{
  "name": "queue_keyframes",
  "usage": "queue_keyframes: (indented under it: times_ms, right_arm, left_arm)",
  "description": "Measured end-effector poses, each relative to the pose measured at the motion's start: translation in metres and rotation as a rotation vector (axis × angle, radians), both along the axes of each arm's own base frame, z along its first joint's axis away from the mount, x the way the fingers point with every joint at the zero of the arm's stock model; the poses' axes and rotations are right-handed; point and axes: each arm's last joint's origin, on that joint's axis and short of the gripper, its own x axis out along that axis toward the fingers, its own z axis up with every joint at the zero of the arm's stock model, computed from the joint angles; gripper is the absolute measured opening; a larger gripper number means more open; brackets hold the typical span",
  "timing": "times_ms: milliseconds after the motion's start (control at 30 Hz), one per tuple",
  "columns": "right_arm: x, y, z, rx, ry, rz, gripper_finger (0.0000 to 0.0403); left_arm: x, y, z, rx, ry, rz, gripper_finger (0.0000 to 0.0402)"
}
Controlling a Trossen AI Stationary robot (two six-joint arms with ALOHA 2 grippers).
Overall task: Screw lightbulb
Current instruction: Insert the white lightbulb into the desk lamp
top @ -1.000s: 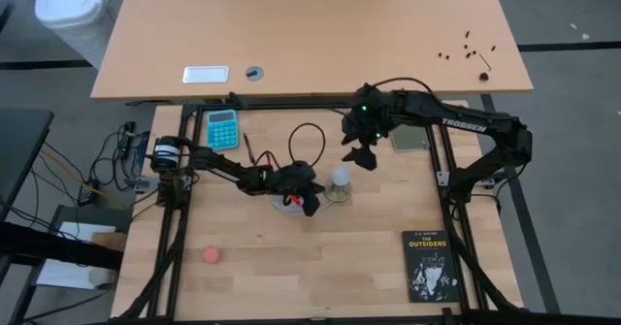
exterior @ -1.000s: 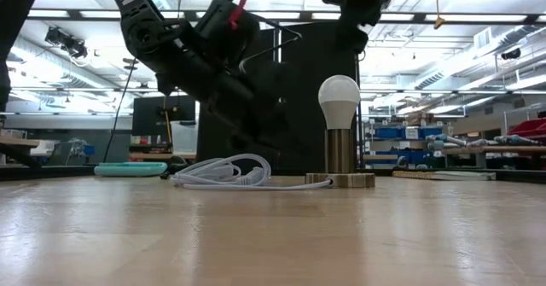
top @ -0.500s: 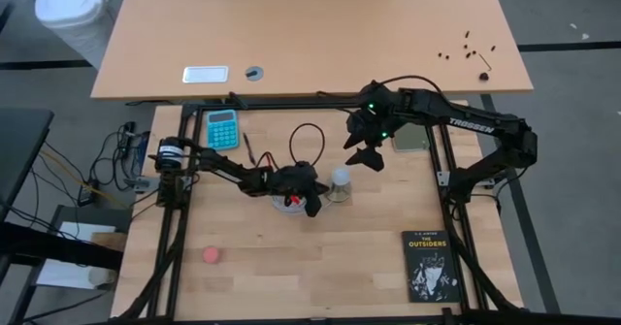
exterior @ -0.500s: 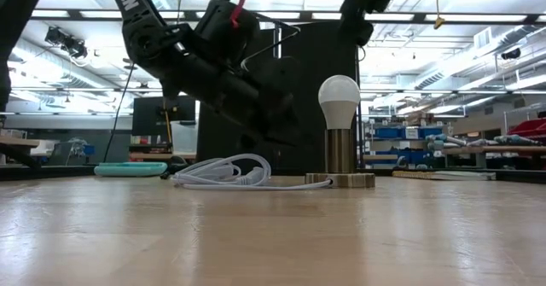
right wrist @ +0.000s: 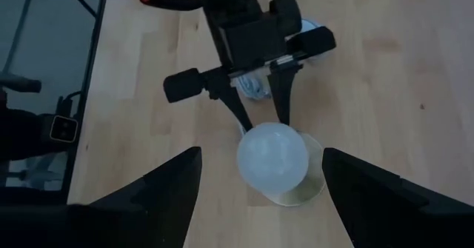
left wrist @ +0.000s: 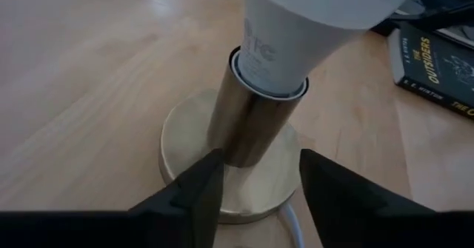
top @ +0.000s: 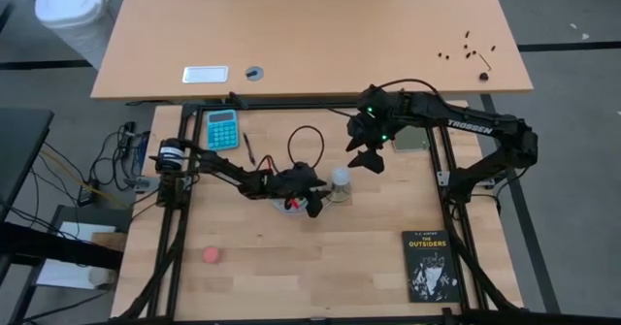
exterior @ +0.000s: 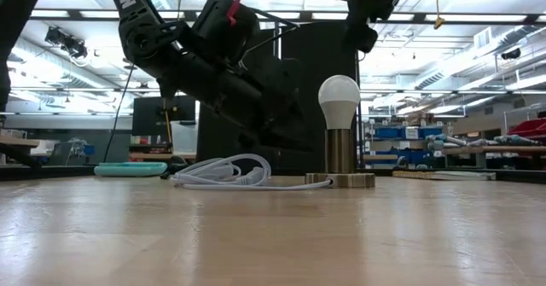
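The white lightbulb (top: pixel 341 178) stands upright in the top of a brass socket tube (exterior: pixel 341 149). The tube's round base (exterior: pixel 341 180) rests on the wooden table, and a white cord (exterior: pixel 230 173) trails from it. My left gripper (left wrist: pixel 255 178) is low at the socket's left side, partly open. My right gripper (top: pixel 367 158) hangs open above and slightly beyond the lightbulb (right wrist: pixel 272 158). Its two fingers stand wide on either side of the bulb, well clear of it. My left gripper points at the socket tube near its lower end (left wrist: pixel 244 148) with its two fingers (left wrist: pixel 196 192) apart. The fingers come from the table's left, slanting slightly down, and stop just short of the tube. The socket stands upright with its round base (left wrist: pixel 185 137) flat on the table.
A teal calculator (top: pixel 222 128) lies at the far left and a black book (top: pixel 430 265) at the near right. A small red object (top: pixel 211 255) sits near the front left. A black cable loop (top: pixel 306 141) lies behind the socket.
My left gripper has opened partway and risen slightly while staying at the socket. The lightbulb and socket have stayed where they were.
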Motion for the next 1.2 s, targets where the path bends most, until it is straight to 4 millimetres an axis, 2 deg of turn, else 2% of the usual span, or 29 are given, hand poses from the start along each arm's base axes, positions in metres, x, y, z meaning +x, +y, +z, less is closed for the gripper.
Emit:
queue_keyframes:
  times_ms: [133, 433, 600, 967, 1200]
  right_arm:
    - [-0.001, -0.002, 0.0, 0.004, 0.002, -0.011, 0.0291]
    - [-0.007, 0.0, 0.0, 0.02, 0.044, -0.016, 0.0291]
    - [-0.014, 0.002, 0.005, 0.014, 0.039, -0.02, 0.0291]
    - [-0.033, 0.0, 0.018, -0.034, 0.029, -0.079, 0.0291]
    - [-0.036, -0.002, 0.01, -0.037, 0.069, -0.091, 0.0291]
  left_arm:
    - [0.004, 0.0, -0.007, -0.004, -0.007, 0.009, 0.0193]
    - [0.033, -0.001, -0.012, 0.061, -0.018, -0.007, 0.0193]
    - [0.037, -0.002, -0.017, 0.098, 0.058, 0.026, 0.0194]
    - [0.043, -0.011, -0.008, 0.112, 0.017, 0.031, 0.0194]
    - [0.046, -0.011, -0.017, 0.116, -0.025, 0.047, 0.0194]
